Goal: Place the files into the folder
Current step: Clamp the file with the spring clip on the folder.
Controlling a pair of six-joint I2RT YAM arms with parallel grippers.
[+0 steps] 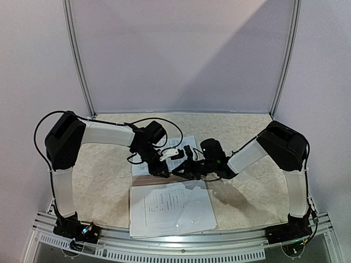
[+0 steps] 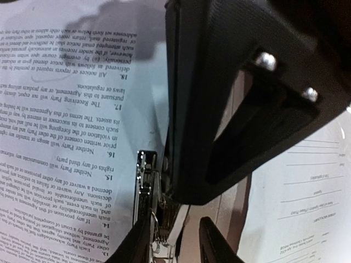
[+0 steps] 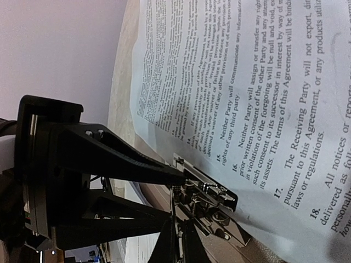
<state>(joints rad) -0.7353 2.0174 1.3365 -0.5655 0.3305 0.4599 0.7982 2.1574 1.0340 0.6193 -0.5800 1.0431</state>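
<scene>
The files are white printed sheets: one lies behind the grippers [image 1: 184, 145] and a stack lies in front [image 1: 170, 211]. The printed page [image 2: 71, 137] [image 3: 247, 82] lies on the taupe folder [image 2: 219, 211] [image 3: 263, 252], which the paper mostly hides in the top view. Both grippers meet at the folder's metal clip [image 2: 145, 181] [image 3: 211, 192]. My left gripper [image 1: 166, 173] [image 2: 175, 246] is open, with one finger [image 3: 137, 161] touching the clip. My right gripper [image 1: 190, 167] [image 3: 180, 246] has its jaws nearly together on a thin metal part of the clip.
The mottled beige table [image 1: 104, 170] is walled by white panels at the back and sides. An aluminium rail [image 1: 175, 244] runs along the near edge between the arm bases. A second sheet with signature lines [image 2: 307, 192] lies in front of the clip.
</scene>
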